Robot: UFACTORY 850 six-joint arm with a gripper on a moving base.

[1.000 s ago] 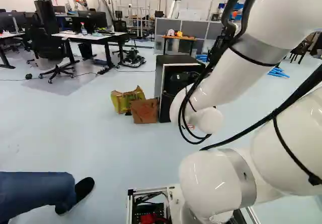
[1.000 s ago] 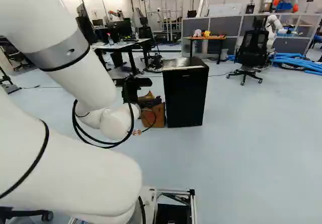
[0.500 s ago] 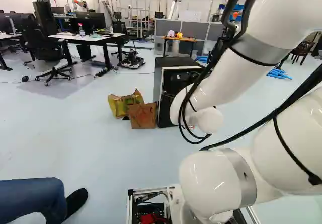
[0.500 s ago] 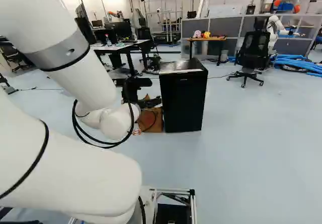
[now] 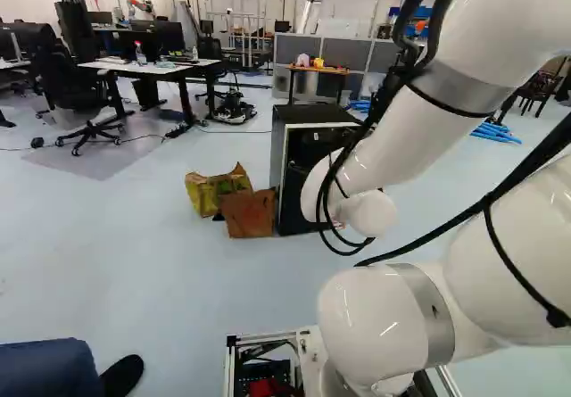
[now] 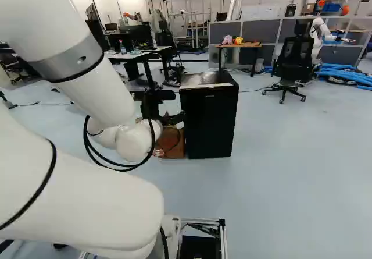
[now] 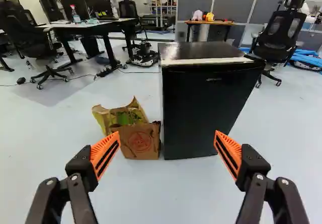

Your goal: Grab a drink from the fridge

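The black fridge (image 6: 210, 116) stands on the floor ahead, its door shut; no drink shows. In the right base view my gripper (image 6: 152, 104) is partly hidden behind the arm's white wrist, left of the fridge. Seen from the wrist, the gripper (image 7: 167, 137) is open, its two orange-padded fingers wide apart with nothing gripped. The fridge (image 7: 206, 103) rises ahead of the fingers, a short stretch of floor between. Its dark side and light top edge also show in the left base view.
A brown paper bag (image 7: 138, 139) and a yellow-green bag (image 5: 214, 190) lie against the fridge's side. A person's leg (image 5: 53, 368) is close at the left. Office chair (image 6: 290, 67), desk (image 5: 152, 69) and another robot (image 6: 317, 35) stand farther back.
The base has moved forward, bringing the fridge and bags closer. My arm keeps its pose over its base joint. The person's leg has shifted lower in the left base view.
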